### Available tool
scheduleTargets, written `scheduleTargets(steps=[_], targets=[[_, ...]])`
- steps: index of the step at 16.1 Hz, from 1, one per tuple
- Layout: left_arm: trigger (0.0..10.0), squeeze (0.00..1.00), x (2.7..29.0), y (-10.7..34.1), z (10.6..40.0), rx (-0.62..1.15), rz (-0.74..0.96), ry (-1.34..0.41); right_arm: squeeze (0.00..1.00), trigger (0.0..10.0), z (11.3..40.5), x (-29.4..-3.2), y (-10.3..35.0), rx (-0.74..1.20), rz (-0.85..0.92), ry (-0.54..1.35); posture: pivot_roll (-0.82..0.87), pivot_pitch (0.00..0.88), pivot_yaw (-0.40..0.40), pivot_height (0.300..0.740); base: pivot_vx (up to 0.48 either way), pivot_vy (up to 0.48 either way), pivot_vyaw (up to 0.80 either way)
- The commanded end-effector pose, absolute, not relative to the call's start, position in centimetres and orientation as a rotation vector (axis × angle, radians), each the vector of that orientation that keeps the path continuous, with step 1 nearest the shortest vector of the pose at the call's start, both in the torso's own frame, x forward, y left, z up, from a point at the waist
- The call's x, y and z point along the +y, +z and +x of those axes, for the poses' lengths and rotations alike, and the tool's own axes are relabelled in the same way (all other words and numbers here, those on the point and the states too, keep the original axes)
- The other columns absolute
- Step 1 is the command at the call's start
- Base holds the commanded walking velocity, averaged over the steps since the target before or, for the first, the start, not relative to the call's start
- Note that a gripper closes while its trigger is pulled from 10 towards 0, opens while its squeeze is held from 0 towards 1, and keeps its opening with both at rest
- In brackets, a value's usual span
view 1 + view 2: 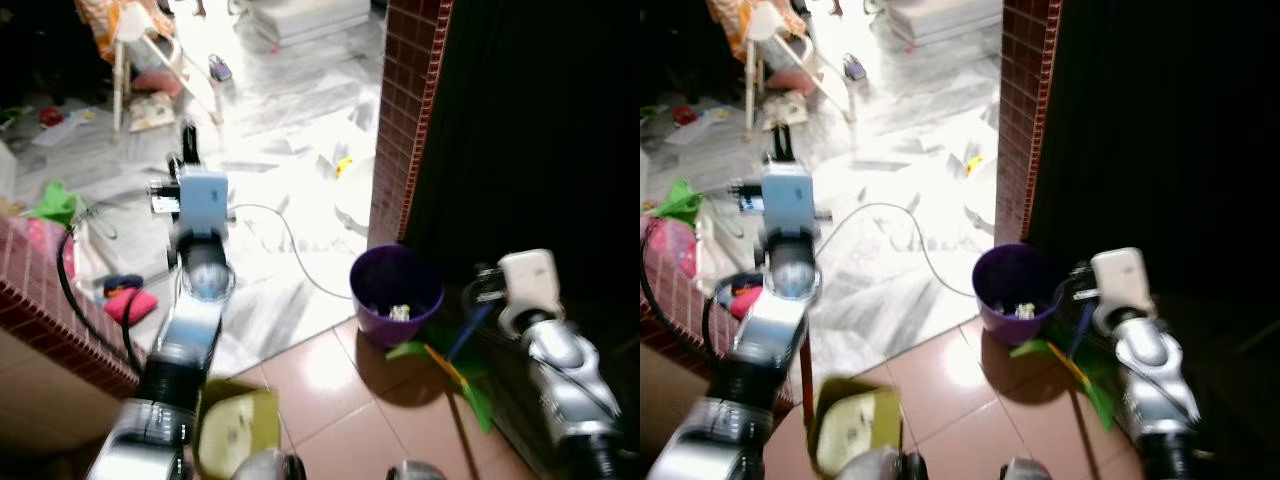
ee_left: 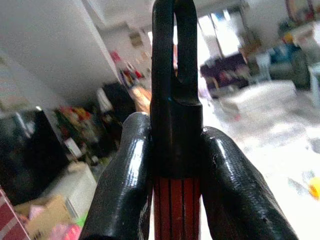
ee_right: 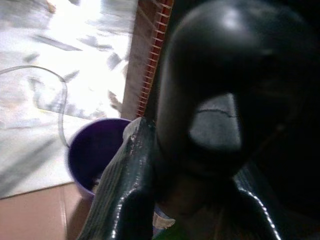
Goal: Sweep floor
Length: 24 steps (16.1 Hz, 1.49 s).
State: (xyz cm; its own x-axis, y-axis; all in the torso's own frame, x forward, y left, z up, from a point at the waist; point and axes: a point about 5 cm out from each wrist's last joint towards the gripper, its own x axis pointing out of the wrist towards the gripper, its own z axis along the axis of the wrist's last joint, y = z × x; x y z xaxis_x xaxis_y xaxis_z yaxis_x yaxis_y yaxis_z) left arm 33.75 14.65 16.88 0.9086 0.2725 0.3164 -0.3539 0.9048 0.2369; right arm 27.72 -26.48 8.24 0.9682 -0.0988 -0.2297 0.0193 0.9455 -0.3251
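Left gripper (image 2: pixel 176 165): raised ahead of the robot over the pale marble floor (image 1: pixel 270 200); both black fingers (image 2: pixel 125 185) pressed against a handle between them, pinching it
Dustpan handle (image 2: pixel 175 115): black end with a hanging slot at its tip, red ribbed shaft below; standing up between the left gripper's fingers in the left wrist view
Right gripper (image 3: pixel 200 200): low on the robot's right, beside the purple bucket (image 1: pixel 395 290); its fingers (image 3: pixel 120 190) closed around a rounded black handle end (image 3: pixel 225 100)
Broom (image 1: pixel 455 375): green, with a blue and yellow stem, on the reddish tiles (image 1: pixel 340 400) just beside the bucket, below the right wrist; seemingly what the right gripper carries, though the link is hard to see
Purple bucket: on the edge where the reddish tiles meet the marble, at the foot of the red brick pillar (image 1: pixel 405 110); a pale scrap lies inside
Cable (image 1: pixel 290 240): thin, curving across the marble toward the bucket
Low brick wall (image 1: pixel 50 300): along the left side, with pink items (image 1: pixel 128 298) on the floor beside it
Yellow-green object (image 1: pixel 235 430): on the tiles near the robot's body; blurred
Far floor: white chair legs (image 1: pixel 130 60) and scattered clutter near the top edge
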Motion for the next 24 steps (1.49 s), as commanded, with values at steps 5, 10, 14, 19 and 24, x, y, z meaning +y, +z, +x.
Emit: scheduleTargets(steps=[5, 10, 14, 19, 24], targets=[[10.0, 0.00, 14.1, 16.7, 34.3, -0.286, 0.236, 0.310, 0.00, 10.0, 27.3, -32.1, 9.8, 0.290, -0.461, -0.388, -0.13, 0.000, 0.111, 0.740, 0.000, 0.000, 0.00], [10.0, 0.00, 11.7, 14.1, 32.7, -0.218, 0.166, 0.250, 0.00, 10.0, 30.4, -30.9, 12.7, 0.125, -0.424, -0.439, -0.11, 0.000, 0.107, 0.740, 0.000, 0.000, 0.00], [10.0, 0.00, 11.5, 13.9, 32.5, -0.211, 0.164, 0.242, 0.00, 10.0, 32.3, -29.4, 15.5, -0.053, -0.381, -0.415, -0.11, 0.000, 0.103, 0.740, 0.000, 0.000, 0.00], [10.0, 0.00, 11.3, 13.7, 32.0, -0.218, 0.160, 0.257, 0.00, 10.0, 33.7, -25.6, 17.0, -0.183, -0.118, -0.215, -0.10, 0.000, 0.103, 0.740, 0.000, 0.000, 0.00], [10.0, 0.00, 10.5, 13.4, 31.7, -0.207, 0.161, 0.223, 0.00, 10.0, 34.3, -23.9, 17.6, -0.222, 0.011, -0.099, -0.10, 0.000, 0.103, 0.740, 0.000, 0.000, 0.00]])
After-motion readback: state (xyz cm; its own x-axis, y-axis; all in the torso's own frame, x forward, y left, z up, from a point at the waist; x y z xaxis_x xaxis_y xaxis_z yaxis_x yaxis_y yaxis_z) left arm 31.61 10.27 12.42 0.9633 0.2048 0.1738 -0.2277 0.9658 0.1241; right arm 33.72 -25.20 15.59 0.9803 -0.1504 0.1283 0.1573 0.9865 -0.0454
